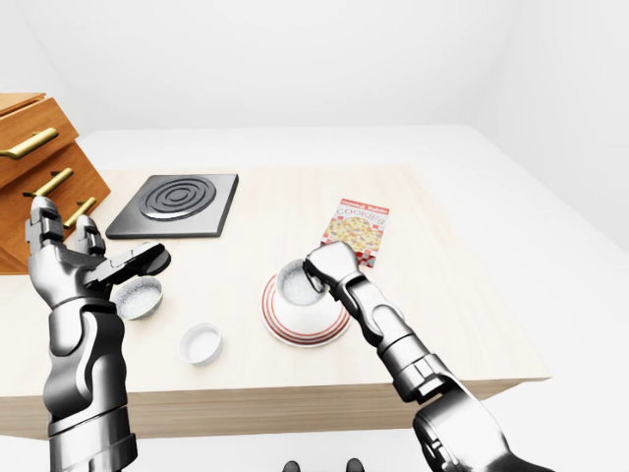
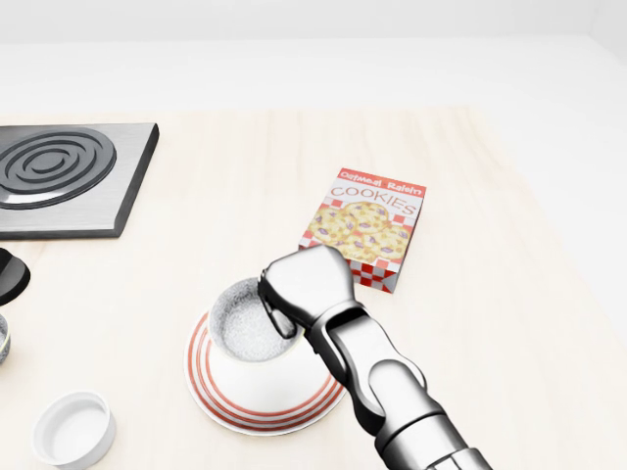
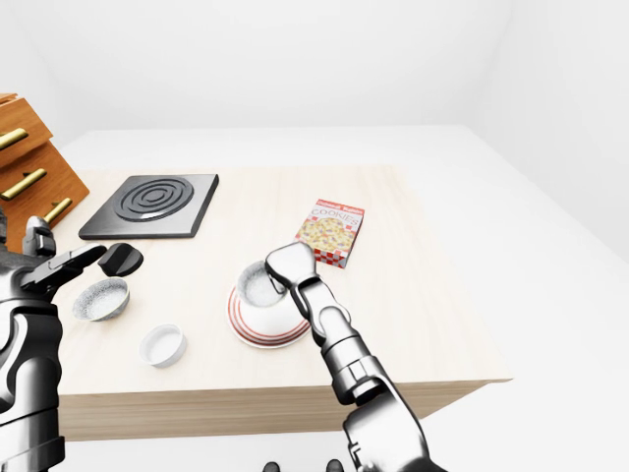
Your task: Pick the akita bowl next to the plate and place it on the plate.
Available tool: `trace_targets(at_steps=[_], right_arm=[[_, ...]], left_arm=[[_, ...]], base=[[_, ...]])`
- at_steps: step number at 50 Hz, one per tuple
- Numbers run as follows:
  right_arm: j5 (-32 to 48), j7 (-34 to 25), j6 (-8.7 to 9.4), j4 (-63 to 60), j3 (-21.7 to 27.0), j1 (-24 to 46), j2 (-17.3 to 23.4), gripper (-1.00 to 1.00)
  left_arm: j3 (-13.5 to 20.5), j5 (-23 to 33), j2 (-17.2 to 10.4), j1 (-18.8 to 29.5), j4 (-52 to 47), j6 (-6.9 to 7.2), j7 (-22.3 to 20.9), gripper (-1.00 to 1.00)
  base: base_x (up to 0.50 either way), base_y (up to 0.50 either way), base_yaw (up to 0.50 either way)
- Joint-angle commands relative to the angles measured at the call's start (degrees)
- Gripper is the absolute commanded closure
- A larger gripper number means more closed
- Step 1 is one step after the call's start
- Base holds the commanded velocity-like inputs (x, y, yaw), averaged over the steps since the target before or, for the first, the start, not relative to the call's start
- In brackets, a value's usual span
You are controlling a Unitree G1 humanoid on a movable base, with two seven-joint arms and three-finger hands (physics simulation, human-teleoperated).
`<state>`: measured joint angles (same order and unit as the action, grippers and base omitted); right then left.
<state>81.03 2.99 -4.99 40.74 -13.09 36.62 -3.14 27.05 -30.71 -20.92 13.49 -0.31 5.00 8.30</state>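
Observation:
The akita bowl point(image 2: 243, 331), white with a speckled grey inside, is held just above the red-striped plate point(image 2: 214, 394) near the table's lower middle in the head view. My right hand point(image 2: 277, 311) reaches in from the lower right and is shut on the bowl's right rim, fingers curled over the edge. My left hand point(image 1: 106, 260) is raised at the left of the left-eye view, fingers spread and open, holding nothing. It hovers to the left of a second grey bowl point(image 1: 137, 297).
A small white ramekin point(image 1: 200, 343) lies left of the plate. A cookie box point(image 2: 367, 225) lies flat to the plate's upper right. A dark burner plate point(image 1: 177, 204) and a wooden drawer cabinet point(image 1: 34, 162) stand at the upper left.

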Motion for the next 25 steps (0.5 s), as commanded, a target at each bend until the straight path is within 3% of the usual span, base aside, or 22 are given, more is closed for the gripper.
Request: trace_targets(at_steps=[1,25], right_arm=[[-1.2,4.5,-0.01,3.4,1.4,1.0,-0.5,1.00],[-0.1,11.3,-0.01,13.5,1.0,4.3,-0.8,1.00]], left_arm=[[-0.1,0.1,0.1,-0.1,-0.1,0.00,0.0,-1.00],[-0.2,0.2,0.1,0.0,0.1,0.00,-0.1,-1.00]], base=[[0.00,0.00,0.00],[0.00,0.00,0.00]])
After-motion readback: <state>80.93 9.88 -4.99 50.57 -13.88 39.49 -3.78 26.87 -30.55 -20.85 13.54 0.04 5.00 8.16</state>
